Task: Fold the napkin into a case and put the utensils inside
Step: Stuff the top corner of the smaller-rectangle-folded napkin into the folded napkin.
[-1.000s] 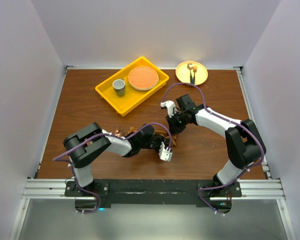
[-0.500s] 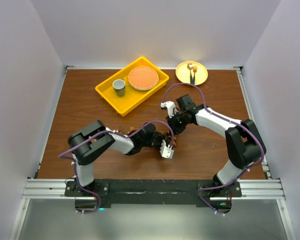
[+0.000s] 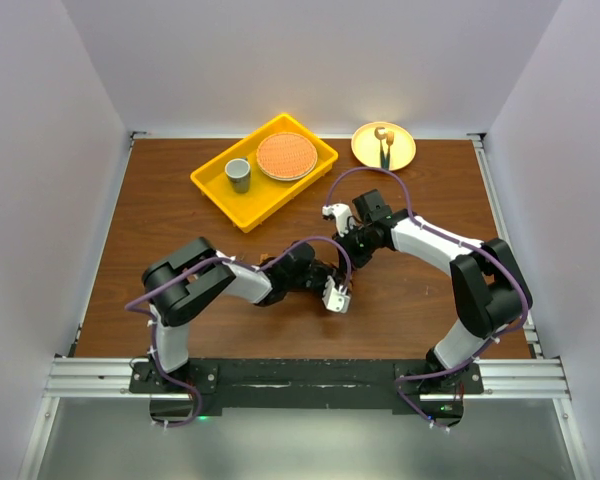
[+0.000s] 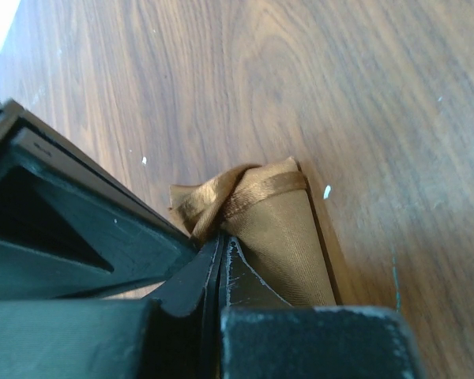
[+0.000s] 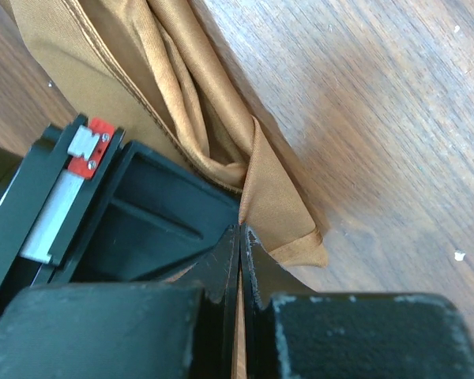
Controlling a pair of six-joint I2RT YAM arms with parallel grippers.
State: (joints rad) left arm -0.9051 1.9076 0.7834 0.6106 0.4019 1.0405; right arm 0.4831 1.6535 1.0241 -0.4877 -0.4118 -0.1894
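The rust-brown napkin (image 4: 280, 229) lies bunched in folds on the wooden table. My left gripper (image 4: 221, 238) is shut on one hemmed corner of it. A neighbouring corner of the napkin (image 5: 280, 213) is pinched in my right gripper (image 5: 241, 230), which is also shut. From above, the left gripper (image 3: 325, 273) and right gripper (image 3: 342, 257) meet near the table's middle, and the arms cover nearly all of the cloth. The utensils are on a plate at the back right.
A yellow tray (image 3: 212, 186) at the back left holds a grey cup (image 3: 238, 174) and an orange round plate (image 3: 286, 156). A small yellow plate (image 3: 404, 152) at the back right carries two short dark-handled, gold-tipped utensils (image 3: 384, 152).
My left arm has swung right and slightly away from the near edge, bringing its gripper closer to the right one. The right arm has barely moved. Both stay shut on the cloth.
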